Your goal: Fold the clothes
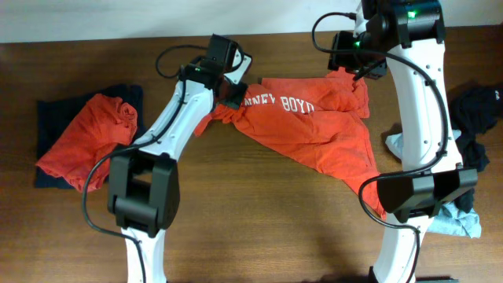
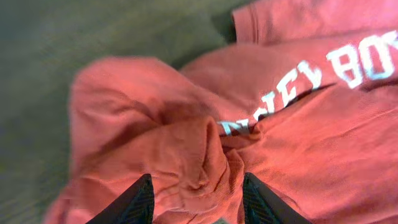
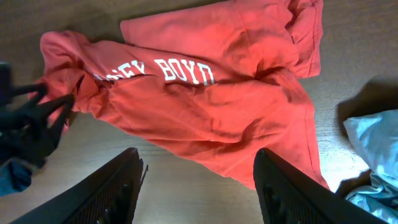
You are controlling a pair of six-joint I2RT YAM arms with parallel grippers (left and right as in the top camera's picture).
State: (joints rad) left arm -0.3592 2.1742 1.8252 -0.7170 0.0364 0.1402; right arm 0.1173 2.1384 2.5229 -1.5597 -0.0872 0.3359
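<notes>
Left gripper (image 2: 196,177), jaws spread, is above the bunched shirt (image 1: 330,134) on the worktop (image 1: 259,220); right gripper (image 3: 196,150), jaws spread and empty, is hovering above it.

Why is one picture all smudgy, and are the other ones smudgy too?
Left wrist view: that's the smudgy one. The shirt, its white letters and the table are all smeared. Right wrist view: much sharper and the letters are easy to read, but the blue cloth has bright glare on it. Overhead view: clear and evenly lit.
</notes>
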